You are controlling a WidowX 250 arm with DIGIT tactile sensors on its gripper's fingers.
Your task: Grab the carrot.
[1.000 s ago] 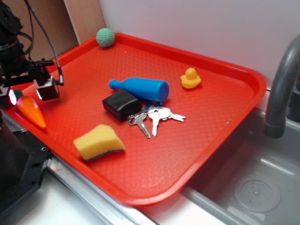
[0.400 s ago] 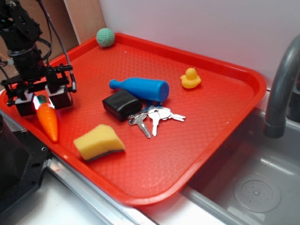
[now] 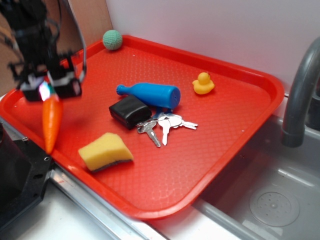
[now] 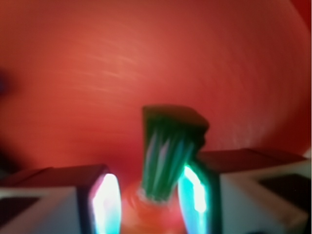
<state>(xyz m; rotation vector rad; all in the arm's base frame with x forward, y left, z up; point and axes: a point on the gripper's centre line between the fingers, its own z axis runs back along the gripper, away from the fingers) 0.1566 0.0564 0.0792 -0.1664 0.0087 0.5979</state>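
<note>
The carrot (image 3: 51, 120) is a smooth orange cone with a green stub top. It hangs point down from my gripper (image 3: 46, 89), above the front left rim of the red tray (image 3: 230, 125). The gripper is shut on its top end. In the wrist view the green stub (image 4: 168, 156) stands between the two lit fingers (image 4: 103, 202), with the orange body (image 4: 151, 217) below; the picture is blurred. The carrot's tip is near the tray's front left edge.
On the tray lie a yellow sponge (image 3: 105, 151), a black key fob (image 3: 129, 111) with keys (image 3: 167, 125), a blue bottle (image 3: 150, 94), a yellow duck (image 3: 203, 83) and a green ball (image 3: 112, 39). A sink (image 3: 265, 195) and grey tap (image 3: 300, 95) are at the right.
My gripper closed on the carrot's top, tipped it from lying flat to hanging upright, and has risen with it off the tray.
</note>
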